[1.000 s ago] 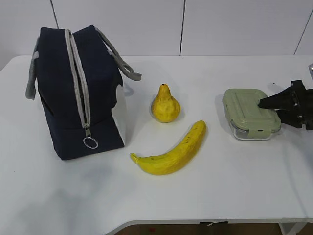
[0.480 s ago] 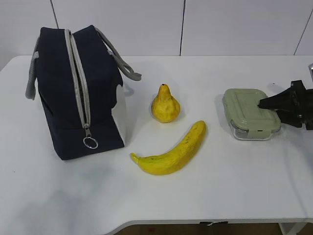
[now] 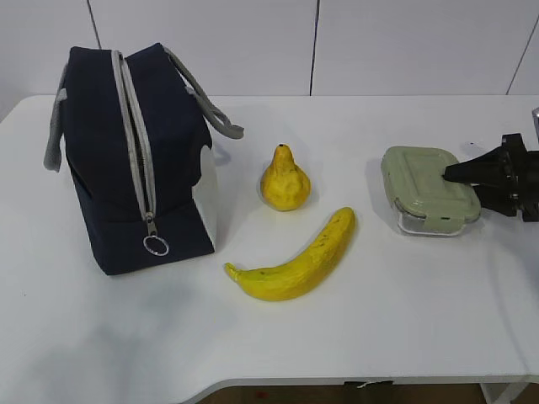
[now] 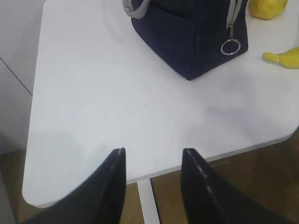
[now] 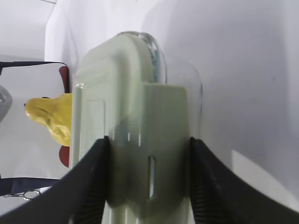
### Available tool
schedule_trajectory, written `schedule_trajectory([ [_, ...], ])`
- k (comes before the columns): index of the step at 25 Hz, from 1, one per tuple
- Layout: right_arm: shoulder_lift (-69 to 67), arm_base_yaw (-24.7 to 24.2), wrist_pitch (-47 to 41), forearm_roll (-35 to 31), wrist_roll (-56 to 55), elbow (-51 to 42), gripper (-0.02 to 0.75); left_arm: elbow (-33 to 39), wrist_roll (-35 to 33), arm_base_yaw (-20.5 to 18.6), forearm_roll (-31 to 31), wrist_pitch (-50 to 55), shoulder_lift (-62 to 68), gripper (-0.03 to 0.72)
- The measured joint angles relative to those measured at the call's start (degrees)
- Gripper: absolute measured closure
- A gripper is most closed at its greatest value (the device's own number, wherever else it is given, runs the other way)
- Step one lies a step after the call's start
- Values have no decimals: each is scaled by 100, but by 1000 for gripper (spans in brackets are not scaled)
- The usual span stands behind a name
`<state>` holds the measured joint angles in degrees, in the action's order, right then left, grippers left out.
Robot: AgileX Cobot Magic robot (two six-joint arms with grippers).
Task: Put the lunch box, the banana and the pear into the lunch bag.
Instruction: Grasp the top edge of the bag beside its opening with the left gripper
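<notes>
Bright, even overhead lighting casts soft shadows beside the lunch bag [image 3: 135, 156] and banana [image 3: 295, 259]; the exterior view is sharp, whereas the close lunch box [image 5: 135, 140] appears blurred in the right wrist view.

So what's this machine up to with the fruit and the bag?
It is packing a lunch. The right gripper has its jaws closed on the lunch box. The pear and banana lie untouched mid-table. The lunch bag stands zipped shut, and the left gripper hovers open, holding nothing.
</notes>
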<state>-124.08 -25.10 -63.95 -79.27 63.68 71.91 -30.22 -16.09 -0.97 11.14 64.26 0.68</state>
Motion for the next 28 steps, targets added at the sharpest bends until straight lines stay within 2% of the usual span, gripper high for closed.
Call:
schedule_trajectory([
  [4,0,0,-24,-130,0,0,382,-127,0,0,0,0,38,389],
  [9,0,0,-24,-173,0,0,382,-647,0,0,86,0,568,389],
  [14,0,0,-24,-226,0,0,382,-1102,126,0,754,-204,1533,389],
  [19,0,0,-24,-304,0,0,382,-1191,236,0,1794,-991,2620,389],
  [22,0,0,-24,-325,0,0,382,-1191,249,0,2083,-1523,3280,384],
  [25,0,0,-24,-344,0,0,382,-1191,249,0,2281,-1858,3928,329],
  [28,0,0,-24,-385,0,0,382,-1191,236,0,2746,-2066,4604,256],
])
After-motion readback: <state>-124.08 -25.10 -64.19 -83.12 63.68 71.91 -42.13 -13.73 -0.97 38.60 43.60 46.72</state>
